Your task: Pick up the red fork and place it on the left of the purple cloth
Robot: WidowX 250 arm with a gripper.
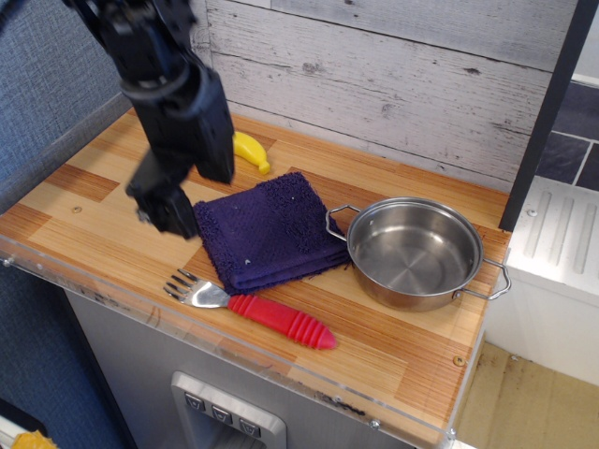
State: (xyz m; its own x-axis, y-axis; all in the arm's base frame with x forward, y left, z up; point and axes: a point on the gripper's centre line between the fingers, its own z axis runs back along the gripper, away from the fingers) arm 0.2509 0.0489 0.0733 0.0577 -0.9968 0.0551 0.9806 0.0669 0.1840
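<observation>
The red fork (255, 309) lies flat near the front edge of the wooden counter, silver head to the left, ribbed red handle to the right. The purple cloth (270, 231) lies folded just behind it, beside the pot. My gripper (167, 211) hangs above the counter at the cloth's left edge, behind and to the left of the fork's head. Its black fingers are wide apart and hold nothing.
A steel pot (416, 252) with two handles stands right of the cloth. A yellow banana (251, 150) lies behind the cloth, partly hidden by my arm. A plank wall runs along the back, and a blue wall on the left.
</observation>
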